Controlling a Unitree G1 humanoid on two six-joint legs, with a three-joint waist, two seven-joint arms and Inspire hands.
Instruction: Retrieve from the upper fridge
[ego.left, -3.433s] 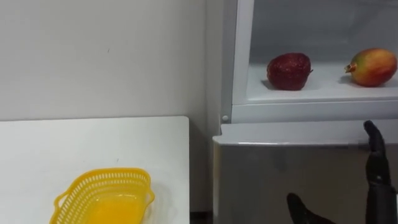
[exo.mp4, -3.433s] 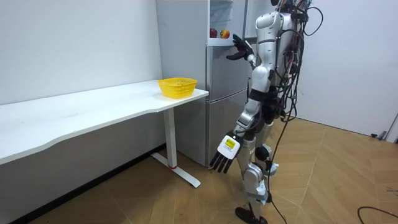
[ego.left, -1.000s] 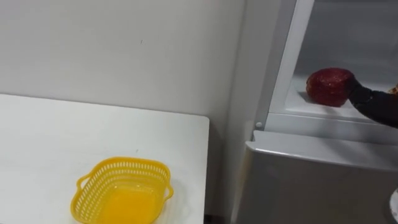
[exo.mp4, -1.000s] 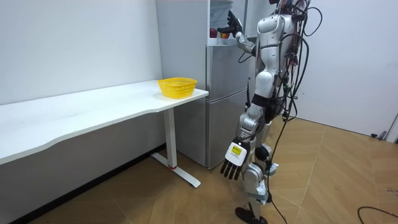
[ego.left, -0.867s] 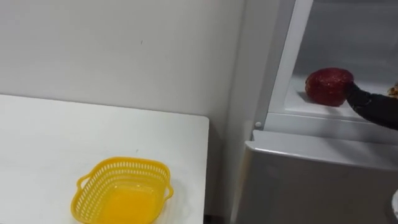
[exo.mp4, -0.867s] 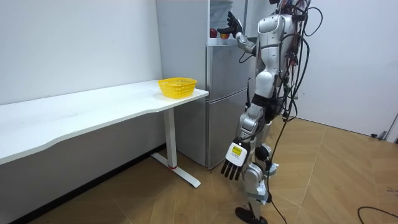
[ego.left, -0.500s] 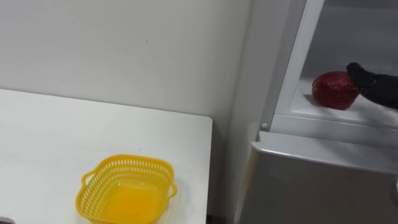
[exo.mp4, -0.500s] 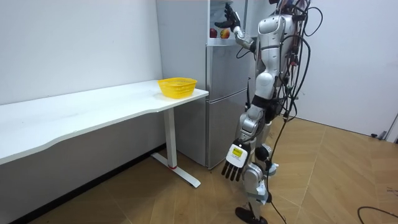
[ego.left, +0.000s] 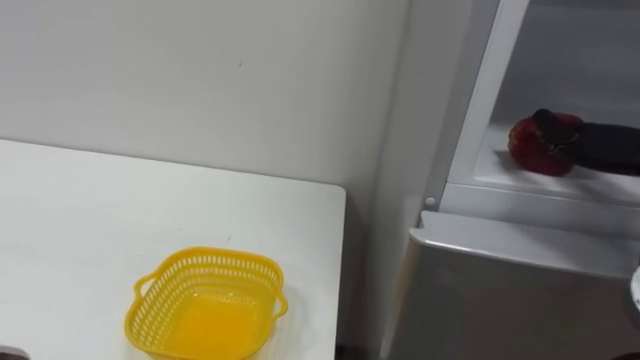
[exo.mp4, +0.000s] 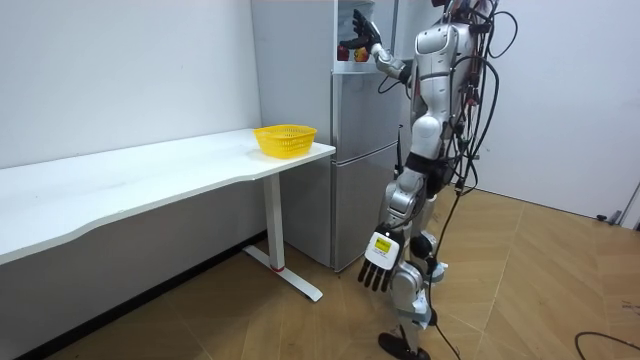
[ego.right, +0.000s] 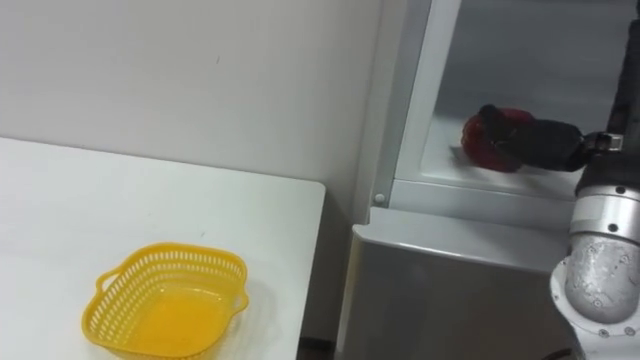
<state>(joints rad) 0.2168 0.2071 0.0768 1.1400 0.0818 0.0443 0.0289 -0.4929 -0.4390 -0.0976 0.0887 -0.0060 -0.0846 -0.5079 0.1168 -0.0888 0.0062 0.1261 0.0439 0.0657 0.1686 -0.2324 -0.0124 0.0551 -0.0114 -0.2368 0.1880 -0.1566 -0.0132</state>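
The robot stands facing the fridge (ego.left: 500, 290), beside the end of the white table (ego.left: 80, 220). Its right hand (ego.left: 600, 148) reaches into the open upper compartment, fingers open and pointing up, thumb across the front of the red fruit (ego.left: 525, 152), which sits on the white shelf (ego.left: 520, 182) (near the shelf's left end). The left hand (exo.mp4: 377, 268) hangs low beside the leg, fingers straight. A yellow basket (ego.left: 205, 262) sits on the table near the fridge.
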